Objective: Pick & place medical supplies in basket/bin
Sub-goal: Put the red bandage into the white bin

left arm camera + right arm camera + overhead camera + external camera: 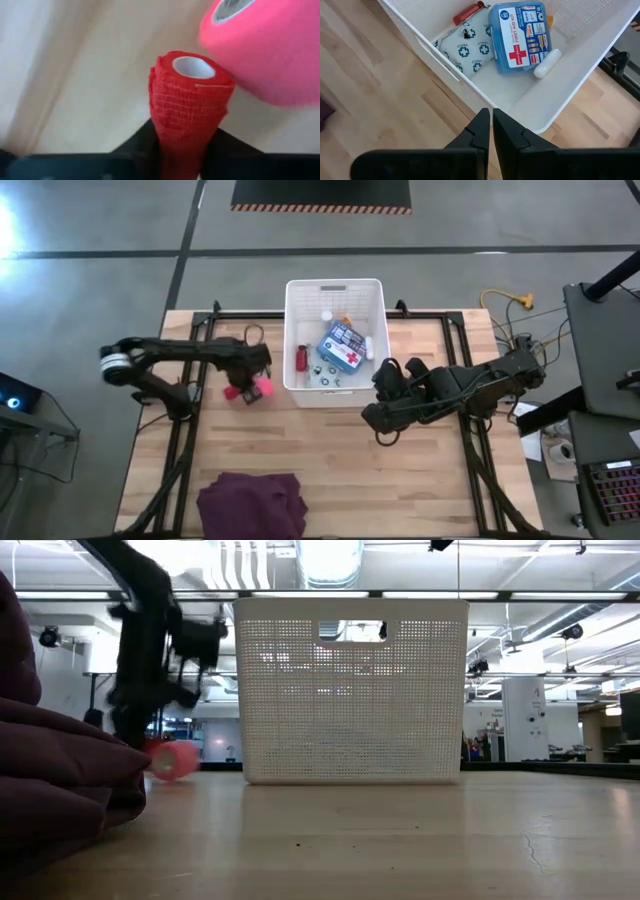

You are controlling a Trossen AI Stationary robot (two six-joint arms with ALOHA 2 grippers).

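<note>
Beside basket [334,288], left gripper [250,385] (low)

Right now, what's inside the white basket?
Inside the white basket are a blue first-aid pouch, a white-blue patterned pouch, a red item, a white vial and something orange. Anything beneath the pouches is hidden.

the basket [335,292] sits at the far middle of the table [420,470]. in it lie the first-aid pouch [341,346], the patterned pouch [465,50] beside that, a small bottle [301,358] by the left wall and a vial [547,62] against the first-aid pouch. left of the basket my left gripper [245,387] is closed around a bandage roll [190,95], a second roll [265,47] touching it. my right gripper [385,385] rests just right of the basket's near corner. a cloth [250,505] lies at the near edge.
</note>
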